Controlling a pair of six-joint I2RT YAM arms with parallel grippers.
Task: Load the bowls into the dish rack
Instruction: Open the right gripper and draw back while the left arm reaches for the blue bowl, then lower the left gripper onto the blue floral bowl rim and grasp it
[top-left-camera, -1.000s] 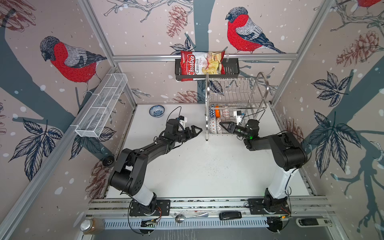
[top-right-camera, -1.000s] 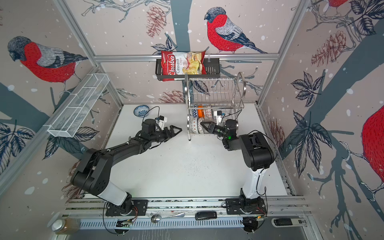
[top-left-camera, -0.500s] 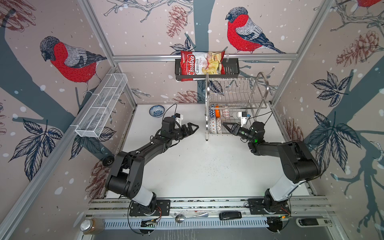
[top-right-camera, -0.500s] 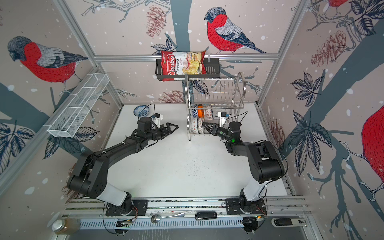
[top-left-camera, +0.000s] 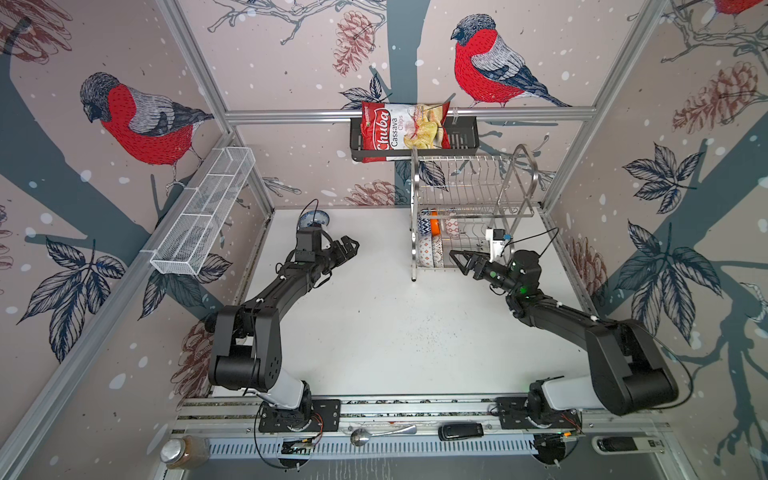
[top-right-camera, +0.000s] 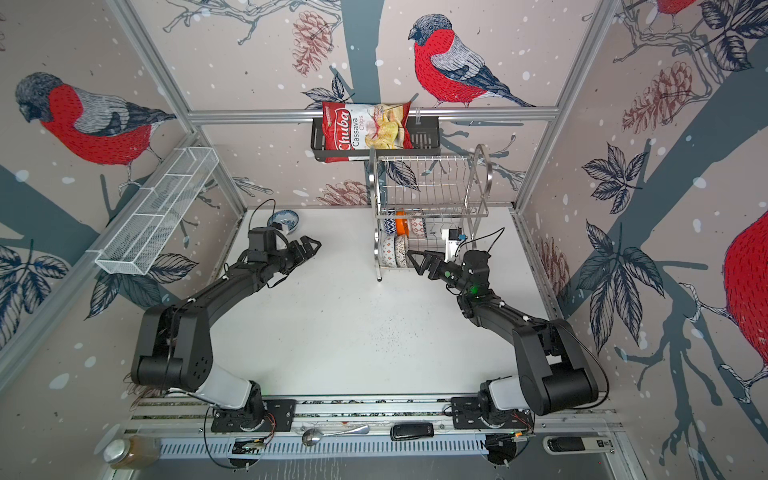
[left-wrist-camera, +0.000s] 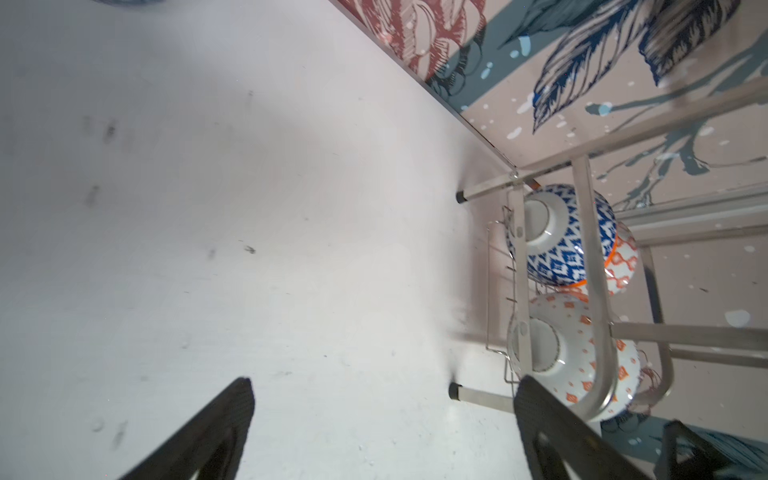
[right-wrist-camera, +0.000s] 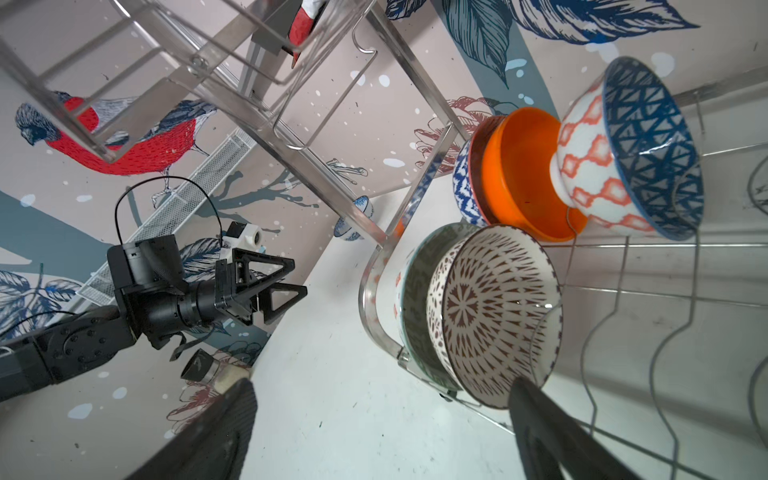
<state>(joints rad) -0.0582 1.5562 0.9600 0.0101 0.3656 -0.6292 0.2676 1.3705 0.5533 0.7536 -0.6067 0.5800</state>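
Note:
The steel dish rack (top-left-camera: 515, 195) (top-right-camera: 478, 183) stands at the back right. Several bowls stand on edge in its lower shelf: a dotted radial one (right-wrist-camera: 494, 316), grey-green (right-wrist-camera: 415, 291), orange (right-wrist-camera: 523, 174) and blue triangle-patterned (left-wrist-camera: 569, 245). A blue-floral bowl (top-left-camera: 314, 217) (top-right-camera: 284, 219) sits alone on the table at the back left. My right gripper (top-left-camera: 457, 259) (right-wrist-camera: 382, 386) is open and empty, just in front of the dotted bowl. My left gripper (top-left-camera: 347, 245) (left-wrist-camera: 384, 382) is open and empty over bare table, left of the rack.
A black basket with a chips bag (top-left-camera: 401, 131) hangs above the rack. A white mesh basket (top-left-camera: 203, 216) runs along the left wall. A jar (top-left-camera: 183, 453), a spoon (top-left-camera: 380, 434) and a black device (top-left-camera: 461, 431) lie on the front rail.
My right gripper has opened wide by the bowls in the lower shelf, and has risen a little. My left gripper has drawn back to the left, away from the rack.

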